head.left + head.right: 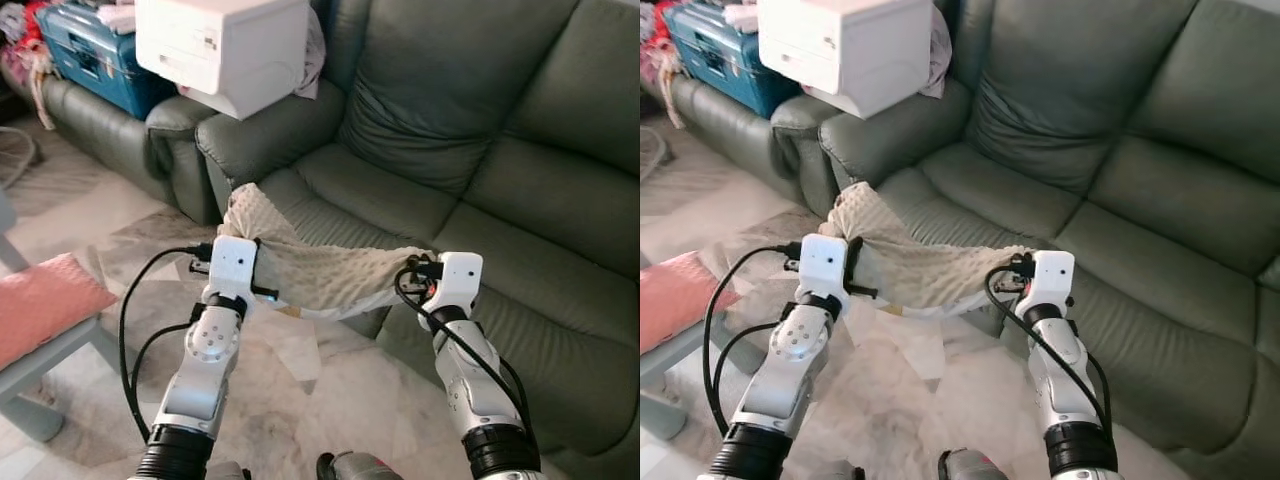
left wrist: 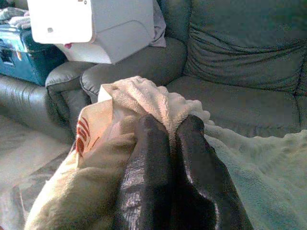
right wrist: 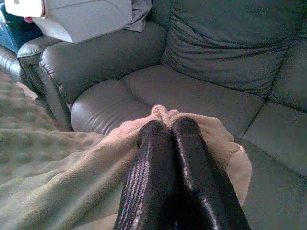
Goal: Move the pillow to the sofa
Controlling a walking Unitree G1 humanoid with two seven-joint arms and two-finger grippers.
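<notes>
A cream, bumpy-textured pillow hangs stretched between my two grippers, just over the front edge of the dark green leather sofa. My left gripper is shut on the pillow's left corner, where a red-printed lining shows. My right gripper is shut on the pillow's right corner. The sofa seat cushion lies right ahead of both grippers, bare.
A white box rests on the sofa's left armrest, with a blue case on the neighbouring seat. A pink-cushioned chair stands at my left. Marble floor lies below my arms.
</notes>
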